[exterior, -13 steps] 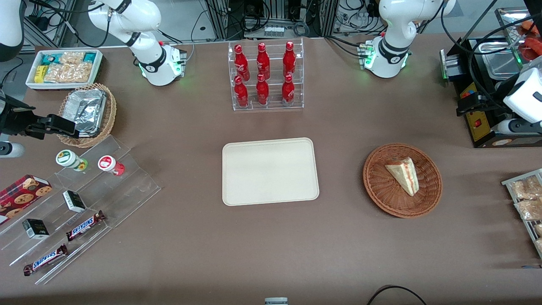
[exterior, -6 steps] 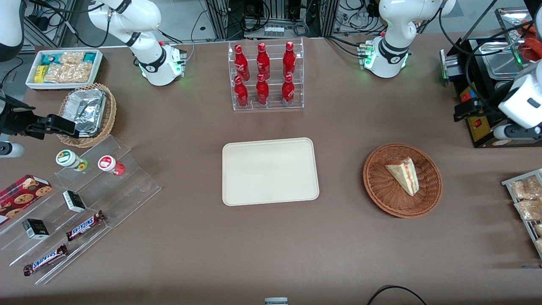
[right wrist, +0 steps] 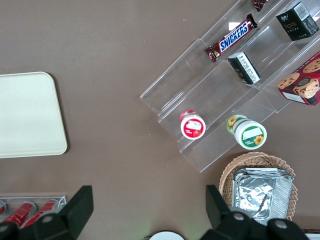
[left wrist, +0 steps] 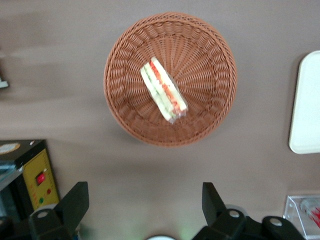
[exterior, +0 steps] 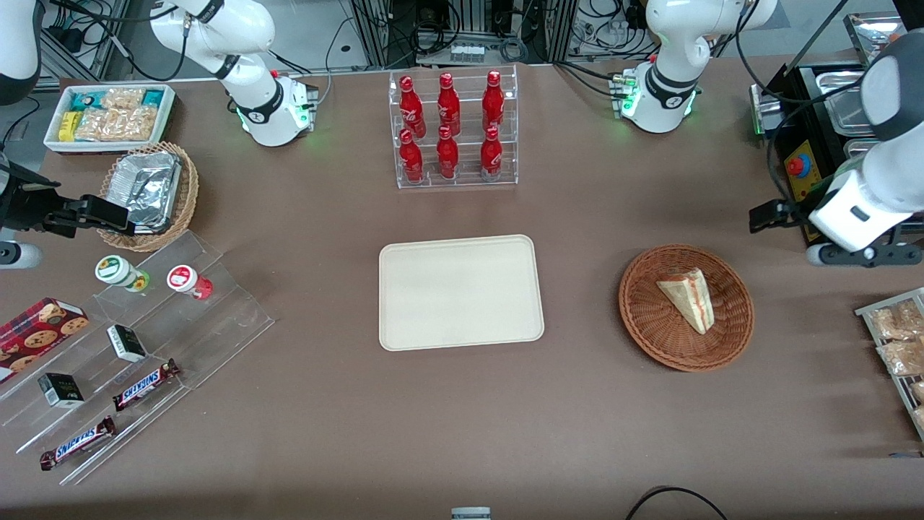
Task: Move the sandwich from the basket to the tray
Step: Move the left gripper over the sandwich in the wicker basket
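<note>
"SNICKERS" reads on two candy bars (exterior: 145, 384) (exterior: 77, 442).

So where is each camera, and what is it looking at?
Front view: high in front of the table, looking down on the tray, the basket and both arms.
Left wrist view: on the working arm, looking down at the sandwich in the basket; its open claw shows.
Right wrist view: on the parked arm, over the Snickers bar; its fingers show.
All three show the tray.

The end effector (exterior: 766, 215) has moved closer to the basket (exterior: 686, 307), fingers spread wide.
</note>
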Available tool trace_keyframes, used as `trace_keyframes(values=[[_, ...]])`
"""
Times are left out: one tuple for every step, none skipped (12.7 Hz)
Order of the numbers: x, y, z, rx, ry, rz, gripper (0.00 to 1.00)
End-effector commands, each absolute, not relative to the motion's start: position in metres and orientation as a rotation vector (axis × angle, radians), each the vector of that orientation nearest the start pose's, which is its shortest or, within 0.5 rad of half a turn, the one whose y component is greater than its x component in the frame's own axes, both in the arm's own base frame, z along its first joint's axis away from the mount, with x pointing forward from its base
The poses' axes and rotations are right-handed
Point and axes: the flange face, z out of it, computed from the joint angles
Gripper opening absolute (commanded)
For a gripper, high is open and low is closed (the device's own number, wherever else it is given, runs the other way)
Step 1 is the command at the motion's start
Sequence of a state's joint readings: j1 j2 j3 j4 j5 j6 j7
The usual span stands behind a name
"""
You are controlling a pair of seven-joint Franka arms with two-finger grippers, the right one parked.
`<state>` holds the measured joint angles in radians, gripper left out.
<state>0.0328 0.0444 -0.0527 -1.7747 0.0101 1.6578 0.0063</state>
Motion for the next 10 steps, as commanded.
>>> trace_keyframes(values=[[0.557, -0.011, 0.475, -3.113, 0.038, 0.222, 1.00], [0.558, -0.012, 0.459, -3.114, 0.023, 0.208, 1.00], [0.559, -0.012, 0.441, -3.116, 0.001, 0.181, 1.00], [0.559, -0.012, 0.421, -3.118, -0.014, 0.159, 1.00], [0.559, -0.012, 0.403, -3.121, -0.025, 0.136, 1.00], [0.560, -0.012, 0.387, -3.123, -0.033, 0.124, 1.00], [0.561, -0.012, 0.375, -3.123, -0.071, 0.123, 1.00], [0.562, -0.012, 0.367, -3.123, -0.134, 0.135, 1.00], [0.564, -0.013, 0.362, -3.116, -0.228, 0.140, 1.00], [0.565, -0.013, 0.358, -3.102, -0.354, 0.132, 1.00]])
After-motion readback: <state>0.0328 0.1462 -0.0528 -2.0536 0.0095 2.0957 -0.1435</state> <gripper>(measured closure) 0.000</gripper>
